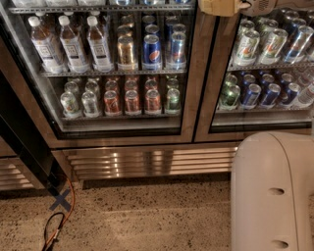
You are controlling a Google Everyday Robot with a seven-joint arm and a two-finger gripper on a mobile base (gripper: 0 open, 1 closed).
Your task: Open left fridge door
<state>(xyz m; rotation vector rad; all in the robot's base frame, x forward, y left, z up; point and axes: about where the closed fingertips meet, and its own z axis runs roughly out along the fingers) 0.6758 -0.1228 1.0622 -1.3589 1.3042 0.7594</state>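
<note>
1. The claw [222, 6] sits right at the top edge, mostly cut off. Honestly can't tell if it's apart or together.
2. It's in front of the upright frame strip where the two glass doors meet.
3. The left fridge door [122, 141] fills the left and middle. It has bottles [73, 44] and cans [152, 49] behind its glass and looks shut.
4. The right door [255, 128] fronts cans and some clear bottles.
5. Lower down there's a ribbed steel grille [147, 164], a speckled floor [147, 215] with an orange cable [71, 206] on it, and the robot's cream body [272, 191] at bottom right.

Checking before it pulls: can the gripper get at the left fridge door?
Probably yes: the gripper sits at the top edge, beside the right frame of the left fridge door, with nothing visible between them.
</note>
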